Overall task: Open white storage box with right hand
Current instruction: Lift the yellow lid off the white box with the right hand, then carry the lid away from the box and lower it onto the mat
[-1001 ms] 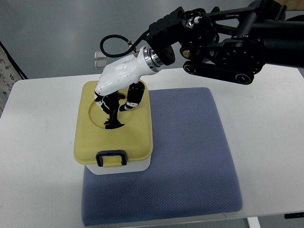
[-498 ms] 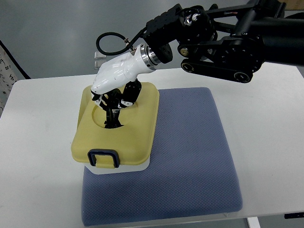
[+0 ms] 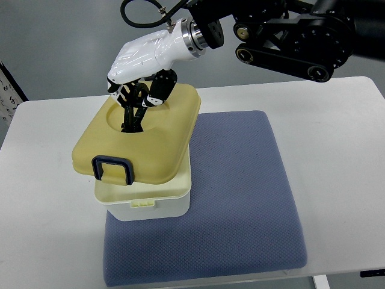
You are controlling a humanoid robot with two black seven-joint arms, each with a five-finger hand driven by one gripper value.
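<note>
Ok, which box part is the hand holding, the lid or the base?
The yellow lid, gripped by the right hand at its recessed handle; the white base sits untouched below.

Yellow lid (image 3: pixel 159 141), white box (image 3: pixel 153 201), dotted blue mat (image 3: pixel 240 192).

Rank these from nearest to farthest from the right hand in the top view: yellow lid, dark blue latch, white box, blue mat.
From the right hand:
1. Yellow lid, gripped beneath it.
2. Dark blue latch, on the lid's front edge.
3. White box, below the lifted lid.
4. Blue mat, underneath, stretching right.

White storage box (image 3: pixel 144 208), lid raised.
Its yellow lid (image 3: pixel 141 141) tilts above the white base, front edge lifted clear.
</note>
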